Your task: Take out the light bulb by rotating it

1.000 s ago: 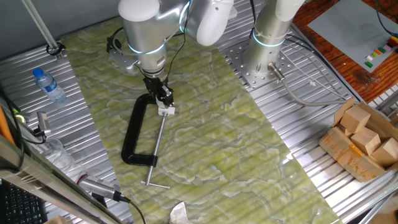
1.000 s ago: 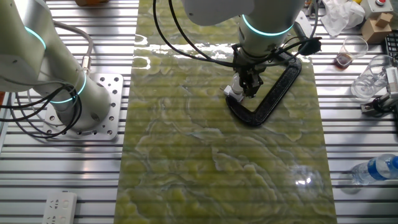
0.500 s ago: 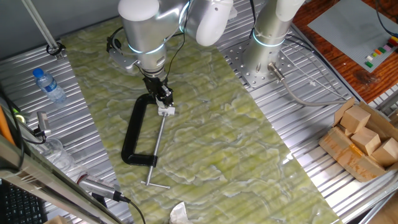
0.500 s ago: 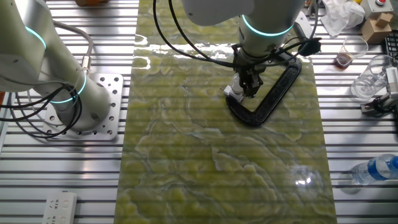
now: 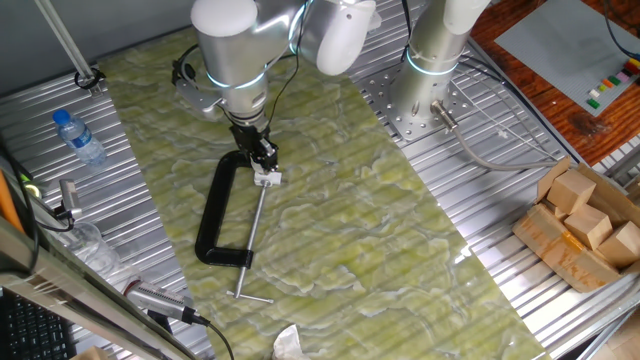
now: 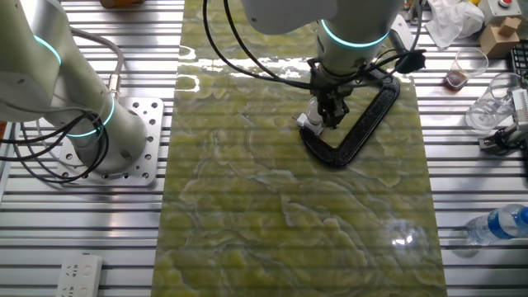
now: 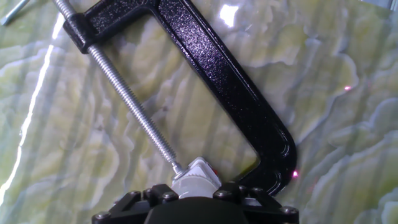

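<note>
My gripper [image 5: 263,160] points straight down at the jaw end of the black C-clamp [image 5: 215,215], which lies flat on the green mat. In the hand view the white frosted light bulb [image 7: 188,188] sits between my fingers at the bottom edge, with the small white square socket piece [image 7: 199,169] just beyond it, pressed by the clamp's screw [image 7: 127,96]. The fingers look closed round the bulb, and most of it is hidden by the hand. In the other fixed view my gripper [image 6: 331,115] stands over the white socket piece [image 6: 308,122] beside the clamp [image 6: 359,124].
A clear bottle with a blue cap [image 5: 78,137] stands on the metal table to the left. A second arm's base [image 5: 425,100] stands behind the mat. A cardboard box of wooden blocks [image 5: 585,225] is at the right. Clear cups [image 6: 493,103] stand near the mat's edge.
</note>
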Controlling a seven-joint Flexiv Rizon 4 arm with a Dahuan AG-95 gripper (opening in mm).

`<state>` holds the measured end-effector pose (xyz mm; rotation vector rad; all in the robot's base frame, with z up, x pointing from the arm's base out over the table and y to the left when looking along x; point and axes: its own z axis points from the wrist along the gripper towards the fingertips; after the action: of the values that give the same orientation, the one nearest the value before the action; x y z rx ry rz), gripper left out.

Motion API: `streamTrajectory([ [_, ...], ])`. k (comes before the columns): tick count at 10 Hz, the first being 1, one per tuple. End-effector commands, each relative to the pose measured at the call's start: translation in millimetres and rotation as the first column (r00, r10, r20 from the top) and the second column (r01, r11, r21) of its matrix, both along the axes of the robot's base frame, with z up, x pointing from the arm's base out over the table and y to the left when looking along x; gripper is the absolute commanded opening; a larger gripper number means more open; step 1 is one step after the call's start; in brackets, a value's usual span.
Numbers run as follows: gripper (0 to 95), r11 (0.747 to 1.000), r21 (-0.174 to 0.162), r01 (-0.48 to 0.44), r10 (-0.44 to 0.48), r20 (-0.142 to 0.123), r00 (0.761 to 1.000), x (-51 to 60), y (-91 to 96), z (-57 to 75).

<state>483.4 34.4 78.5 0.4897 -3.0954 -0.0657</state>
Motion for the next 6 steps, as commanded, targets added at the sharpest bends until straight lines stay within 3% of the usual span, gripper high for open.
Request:
streamTrajectory([
  [1, 0.0, 1.0, -0.001, -0.01, 0.01, -0.003, 1.0, -0.1, -0.3, 0.3],
  [4, 0.0, 0.996, -0.007, -0.088, 0.088, -0.001, 0.996, -0.1, -0.1, 0.5],
  [6, 0.0, 0.978, -0.022, -0.207, 0.207, -0.004, 0.978, -0.2, 0.2, 2.1],
])
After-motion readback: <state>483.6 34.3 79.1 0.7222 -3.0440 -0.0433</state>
